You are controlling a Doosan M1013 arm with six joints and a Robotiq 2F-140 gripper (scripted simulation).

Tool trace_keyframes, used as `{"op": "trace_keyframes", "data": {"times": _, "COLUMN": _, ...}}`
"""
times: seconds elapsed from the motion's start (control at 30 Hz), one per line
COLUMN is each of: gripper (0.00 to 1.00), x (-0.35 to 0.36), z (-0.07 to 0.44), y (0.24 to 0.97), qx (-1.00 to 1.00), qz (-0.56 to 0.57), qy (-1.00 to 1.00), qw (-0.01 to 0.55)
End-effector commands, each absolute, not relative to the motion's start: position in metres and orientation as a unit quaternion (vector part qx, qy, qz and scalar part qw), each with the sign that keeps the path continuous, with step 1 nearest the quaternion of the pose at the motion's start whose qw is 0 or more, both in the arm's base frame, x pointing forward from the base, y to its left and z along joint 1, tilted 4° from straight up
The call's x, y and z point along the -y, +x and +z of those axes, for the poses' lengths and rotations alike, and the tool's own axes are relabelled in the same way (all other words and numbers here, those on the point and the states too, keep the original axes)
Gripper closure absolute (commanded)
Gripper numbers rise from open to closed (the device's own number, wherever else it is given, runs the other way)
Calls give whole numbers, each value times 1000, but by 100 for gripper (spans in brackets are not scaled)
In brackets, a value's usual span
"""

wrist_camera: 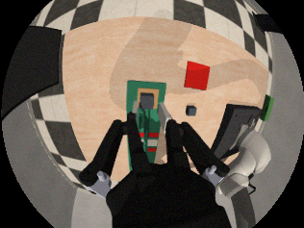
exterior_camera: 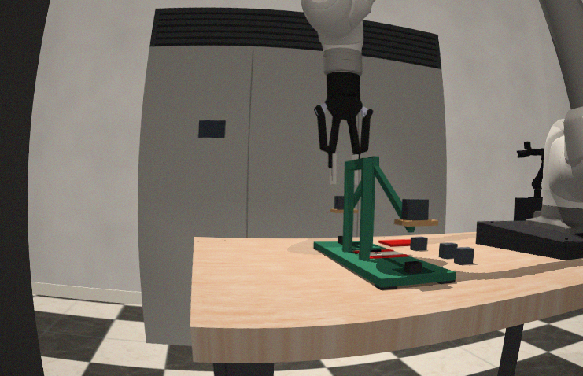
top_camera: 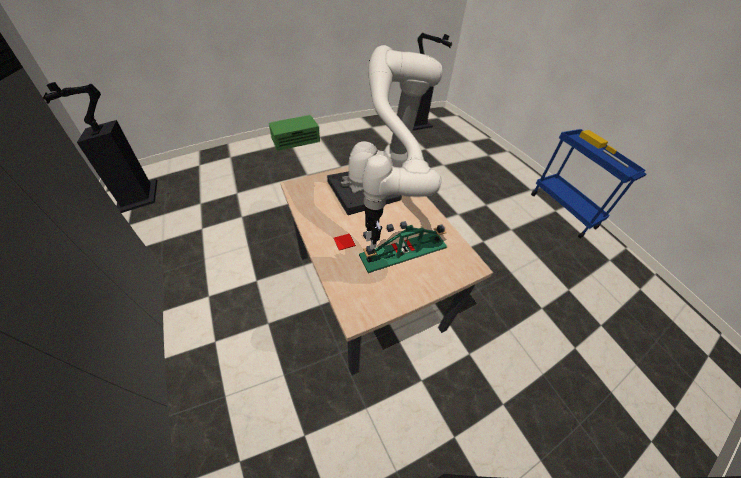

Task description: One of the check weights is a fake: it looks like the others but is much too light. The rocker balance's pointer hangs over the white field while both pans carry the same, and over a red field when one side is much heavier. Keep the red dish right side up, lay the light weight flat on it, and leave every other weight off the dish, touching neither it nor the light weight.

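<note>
Our gripper (exterior_camera: 343, 171) hangs partly open above the rocker balance (exterior_camera: 367, 221), holding nothing. One weight (exterior_camera: 338, 202) sits on its far pan beneath us, another (exterior_camera: 415, 209) on its near pan; the red dish (exterior_camera: 396, 242) lies beside its base.

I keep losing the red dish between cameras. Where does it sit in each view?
Top: red dish on the table, left of the green balance.
Exterior: a thin red strip behind the balance base.
Wrist: red square, upper right.
Shared landmark: the green balance.
</note>
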State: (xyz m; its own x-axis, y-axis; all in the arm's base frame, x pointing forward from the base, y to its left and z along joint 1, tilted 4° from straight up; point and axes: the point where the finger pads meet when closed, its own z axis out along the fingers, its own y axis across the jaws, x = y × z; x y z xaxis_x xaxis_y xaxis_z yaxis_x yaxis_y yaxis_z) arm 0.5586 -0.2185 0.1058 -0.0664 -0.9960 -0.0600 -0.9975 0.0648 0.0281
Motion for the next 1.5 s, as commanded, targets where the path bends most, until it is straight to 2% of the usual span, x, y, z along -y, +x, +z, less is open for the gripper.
{"op": "trace_keyframes", "data": {"times": 0.0, "gripper": 65, "x": 219, "z": 129, "y": 561, "qx": -731, "qz": 30, "qy": -682, "qw": 14}}
{"op": "trace_keyframes", "data": {"times": 0.4, "gripper": 65, "x": 220, "z": 148, "y": 562, "qx": -731, "qz": 30, "qy": -682, "qw": 14}}
{"op": "trace_keyframes", "data": {"times": 0.43, "gripper": 0, "x": 220, "z": 148, "y": 562, "qx": -731, "qz": 30, "qy": -682, "qw": 14}}
{"op": "trace_keyframes", "data": {"times": 1.23, "gripper": 0, "x": 220, "z": 149, "y": 562, "qx": -731, "qz": 30, "qy": -682, "qw": 14}}
{"op": "trace_keyframes", "data": {"times": 1.47, "gripper": 0, "x": 222, "z": 177, "y": 562, "qx": -731, "qz": 30, "qy": -682, "qw": 14}}
